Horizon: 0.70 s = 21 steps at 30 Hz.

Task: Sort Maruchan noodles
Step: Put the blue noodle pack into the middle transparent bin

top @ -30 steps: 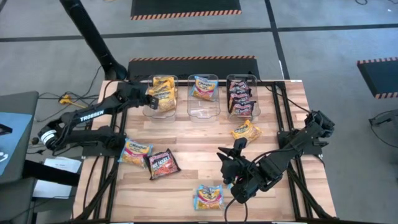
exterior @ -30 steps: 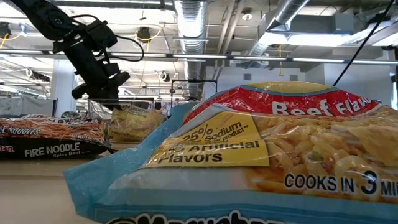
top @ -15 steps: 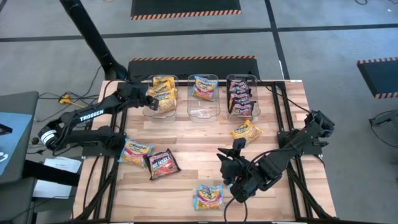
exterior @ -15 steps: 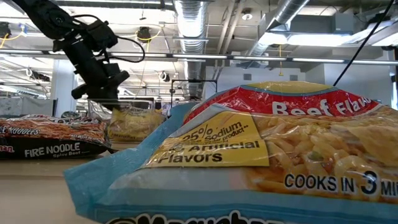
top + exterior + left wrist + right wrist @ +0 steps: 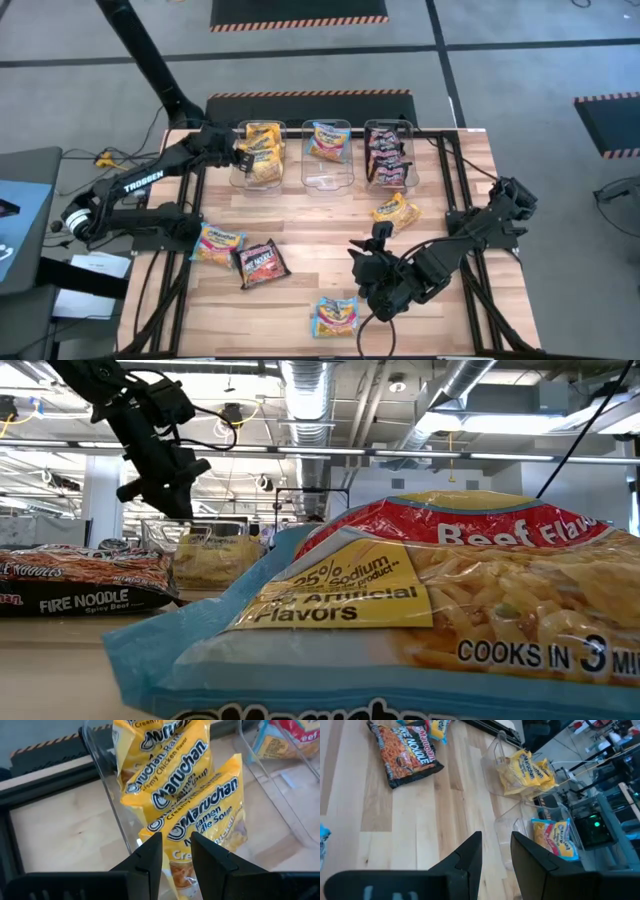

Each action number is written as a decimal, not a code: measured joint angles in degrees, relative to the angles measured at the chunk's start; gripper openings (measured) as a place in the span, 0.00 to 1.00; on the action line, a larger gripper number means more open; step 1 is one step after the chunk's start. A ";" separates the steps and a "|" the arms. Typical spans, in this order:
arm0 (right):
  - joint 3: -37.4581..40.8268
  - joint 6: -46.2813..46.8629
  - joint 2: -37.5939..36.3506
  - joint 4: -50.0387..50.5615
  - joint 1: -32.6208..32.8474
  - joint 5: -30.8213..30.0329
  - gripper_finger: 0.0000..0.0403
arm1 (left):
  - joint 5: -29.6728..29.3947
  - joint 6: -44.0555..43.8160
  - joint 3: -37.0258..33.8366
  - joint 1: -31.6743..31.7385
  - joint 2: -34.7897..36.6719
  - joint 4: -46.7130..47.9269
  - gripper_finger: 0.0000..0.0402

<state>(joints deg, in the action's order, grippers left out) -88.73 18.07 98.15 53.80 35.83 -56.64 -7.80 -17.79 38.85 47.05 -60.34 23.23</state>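
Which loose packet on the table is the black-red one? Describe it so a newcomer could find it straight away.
Start from the three clear bins along the table's far edge, then come toward the near-left part of the wooden tabletop. There the black-red Fire Noodle packet lies flat, touching a blue packet on its left. It is the only dark packet outside the bins.

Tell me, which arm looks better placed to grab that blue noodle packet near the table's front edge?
Probably the right. Its gripper hangs empty just beside the blue packet, while the left gripper is far off at the bin of yellow packets.
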 joint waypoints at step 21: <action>0.00 22.27 0.00 18.36 0.02 37.77 0.36 | 22.05 -3.93 1.86 -13.10 0.00 -0.98 0.22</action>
<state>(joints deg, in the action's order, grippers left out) -88.73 40.34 98.15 72.16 35.86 -18.87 14.25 -21.72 40.71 33.94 -60.34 22.25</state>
